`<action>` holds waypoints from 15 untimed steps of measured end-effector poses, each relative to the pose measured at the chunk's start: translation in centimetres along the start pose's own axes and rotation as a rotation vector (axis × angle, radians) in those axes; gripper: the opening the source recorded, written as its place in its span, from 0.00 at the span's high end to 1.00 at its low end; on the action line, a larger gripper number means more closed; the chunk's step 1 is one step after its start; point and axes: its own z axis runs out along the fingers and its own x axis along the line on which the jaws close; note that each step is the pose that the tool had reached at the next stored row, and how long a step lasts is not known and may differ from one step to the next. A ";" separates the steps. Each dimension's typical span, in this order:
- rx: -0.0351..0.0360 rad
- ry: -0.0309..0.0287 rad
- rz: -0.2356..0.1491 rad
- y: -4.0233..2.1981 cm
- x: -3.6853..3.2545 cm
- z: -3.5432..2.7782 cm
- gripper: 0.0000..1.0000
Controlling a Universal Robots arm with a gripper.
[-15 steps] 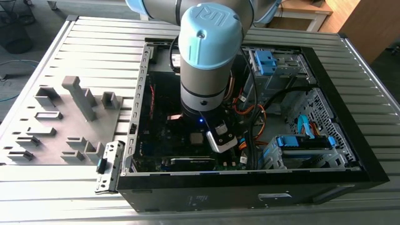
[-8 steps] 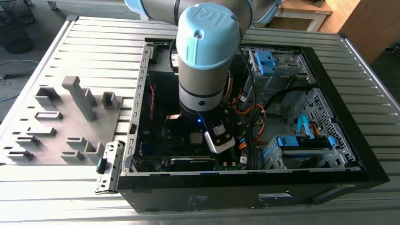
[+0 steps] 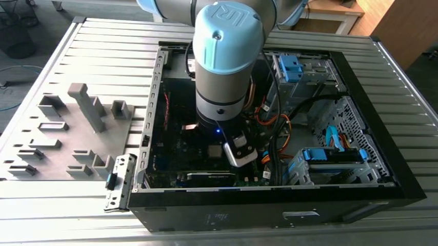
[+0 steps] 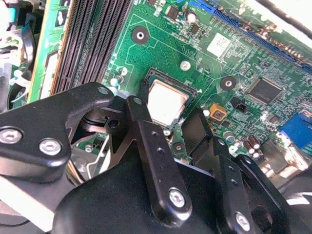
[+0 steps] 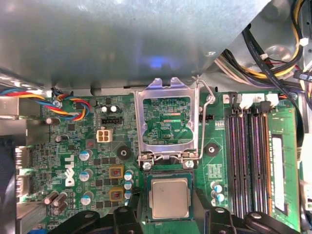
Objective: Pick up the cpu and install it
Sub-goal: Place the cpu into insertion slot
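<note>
- your gripper (image 5: 169,214) is down inside the open computer case (image 3: 287,205), low over the green motherboard (image 5: 97,146), hanging from the arm (image 3: 222,66) with its pale blue cap and smooth grey sleeve.
- the cpu (image 5: 169,197) lies flat in its socket (image 5: 169,174). it is a thin square chip with a matte, silvery-grey metal face and rounded corners, ringed by the socket's black frame.
- in both wrist views the fingers (image 4: 146,131) are spread apart, one on each side of the cpu (image 4: 167,102), and nothing is gripped between them. they are flat black bars with a dull finish and small round screw heads.
- whether the fingertips touch the board or the socket frame, you cannot tell.
- the load plate (image 5: 140,122), a shiny stamped-metal frame with a square window, is swung open just beside the socket, hinged at the socket's edge.
- a thin bent wire lever (image 5: 207,92) runs along one side of the plate.
- long, black, ribbed memory slots (image 5: 243,156) run in parallel near the socket.
- a twisted bundle of coloured cables (image 5: 68,105) plugs into the board well apart from the cpu.
- the case sits on a ribbed aluminium table (image 3: 102,51). upright grey plastic fixture blocks (image 3: 89,107) stand on the exterior view's left.
</note>
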 end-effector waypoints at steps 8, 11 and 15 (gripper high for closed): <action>-0.0001 -0.0001 0.000 0.01 0.00 -0.07 0.54; 0.0001 -0.0001 0.000 0.00 0.00 -0.10 0.60; 0.0000 0.0000 0.000 0.01 0.00 -0.13 0.77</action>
